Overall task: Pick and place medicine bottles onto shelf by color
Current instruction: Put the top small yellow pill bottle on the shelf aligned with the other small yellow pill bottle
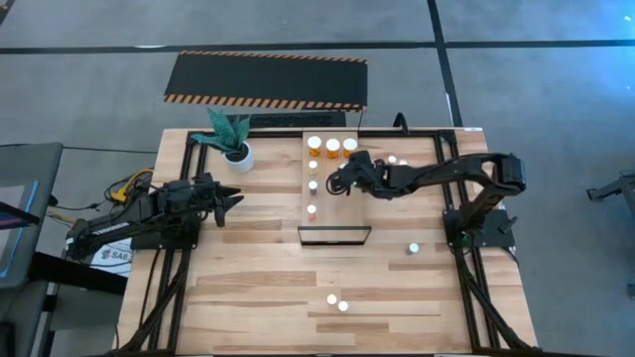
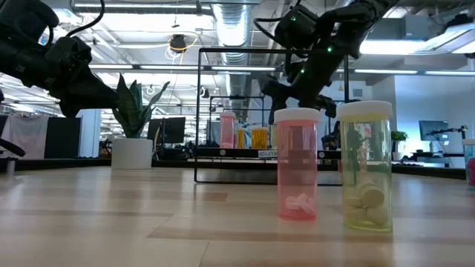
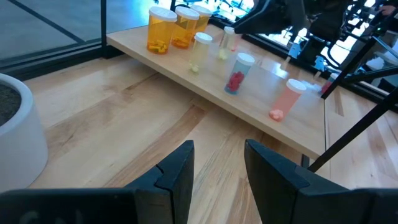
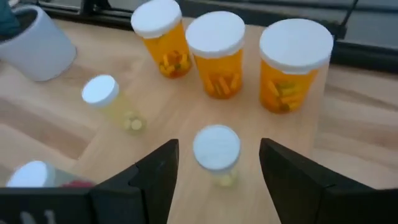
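Yellowish bottle [image 4: 216, 152]: standing upright on the shelf, right between my right fingers, white cap up, and I'm not touching it on either side.
Right gripper [image 4: 217, 180]: that's me over the shelf, fingers spread wide with a clear gap to the bottle on both sides; nothing pinched.
Orange bottles [image 4: 219, 55]: three of them in a row just beyond my right fingertips, all upright, white caps on, at the shelf's far end.
Second yellowish bottle [image 4: 111, 101]: off to the side of my right fingers, also on the shelf, near the white pot.
Shelf [image 1: 327, 213]: pale board running down the middle of the table, dark frame at its near short end; bottles lined up along its left edge in the high view.
Red-filled and pink bottles [image 3: 238, 73]: farther down that same line on the shelf, upright.
Loose bottles [image 1: 337, 302]: a pair near the table's front edge, one more by my right arm's base, still on the planks.
Left gripper [image 3: 217, 168]: me again, waiting left of the shelf, fingers parted a little and holding nothing.
White pot with plant [image 1: 238, 154]: back left, beside the shelf.
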### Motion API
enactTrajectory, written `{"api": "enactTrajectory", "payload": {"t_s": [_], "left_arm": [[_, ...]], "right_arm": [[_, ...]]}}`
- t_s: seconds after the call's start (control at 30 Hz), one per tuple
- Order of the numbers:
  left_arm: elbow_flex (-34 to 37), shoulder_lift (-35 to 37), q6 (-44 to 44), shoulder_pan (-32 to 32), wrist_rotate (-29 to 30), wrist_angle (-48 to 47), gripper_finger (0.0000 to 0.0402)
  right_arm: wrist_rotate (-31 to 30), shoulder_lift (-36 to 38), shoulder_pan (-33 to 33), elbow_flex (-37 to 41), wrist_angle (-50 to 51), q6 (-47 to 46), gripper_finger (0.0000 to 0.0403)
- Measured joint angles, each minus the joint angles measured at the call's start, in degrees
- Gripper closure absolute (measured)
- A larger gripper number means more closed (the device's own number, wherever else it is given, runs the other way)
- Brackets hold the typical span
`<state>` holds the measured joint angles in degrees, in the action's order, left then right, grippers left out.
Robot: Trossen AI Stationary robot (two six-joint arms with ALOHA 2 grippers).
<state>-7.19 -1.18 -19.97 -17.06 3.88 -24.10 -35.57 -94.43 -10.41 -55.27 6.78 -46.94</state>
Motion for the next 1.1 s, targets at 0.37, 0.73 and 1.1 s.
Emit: {"api": "enactTrajectory", "payload": {"t_s": [0.37, 0.73, 1.1], "left_arm": [[0.01, -0.01, 0.00, 0.00, 0.00, 0.00, 0.0274], [0.01, -0.01, 0.00, 0.00, 0.00, 0.00, 0.0274], [0.00, 0.08, 0.00, 0.00, -0.05, -0.01, 0.0274]], "right_arm": [[12.97, 3.53, -2.55, 0.00, 5.09, -4.83, 0.0156], [14.99, 1.08, -2.86, -12.17, 27.64, -13.14, 0.0156], [20.36, -4.00, -2.88, -25.24, 45.46, -23.69, 0.0156]]}}
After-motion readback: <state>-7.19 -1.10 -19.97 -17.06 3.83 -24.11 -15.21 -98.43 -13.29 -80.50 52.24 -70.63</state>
